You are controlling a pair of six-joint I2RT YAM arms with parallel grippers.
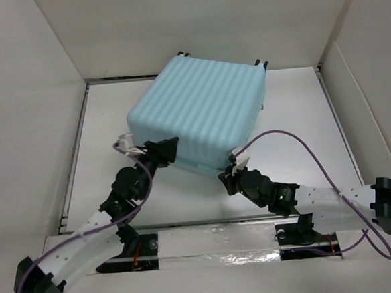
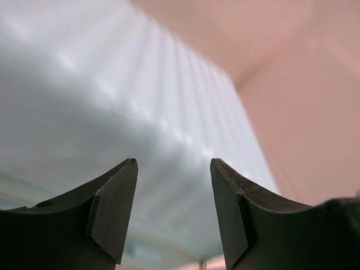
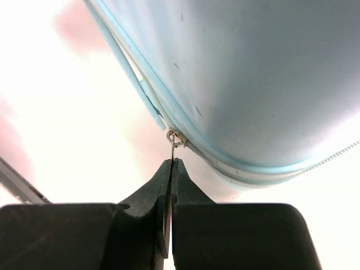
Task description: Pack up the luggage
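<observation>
Gently, we should drag the zipper pull [image 3: 172, 148] pinched in our right gripper [image 3: 171, 162]; left gripper [image 2: 174, 164], spread, perhaps braces the luggage [image 1: 203, 112] ahead.

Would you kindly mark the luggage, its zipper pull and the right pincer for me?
luggage [image 1: 199, 109]: top external view, ribbed top shell.
zipper pull [image 3: 171, 151]: right wrist view, thin metal tab.
right pincer [image 3: 172, 163]: right wrist view, between its closed fingertips.

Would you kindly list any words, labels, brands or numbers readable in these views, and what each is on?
None can be read in any view.
The luggage shows a plain ribbed shell, and the zipper pull held by the right gripper is too small to read.
</observation>
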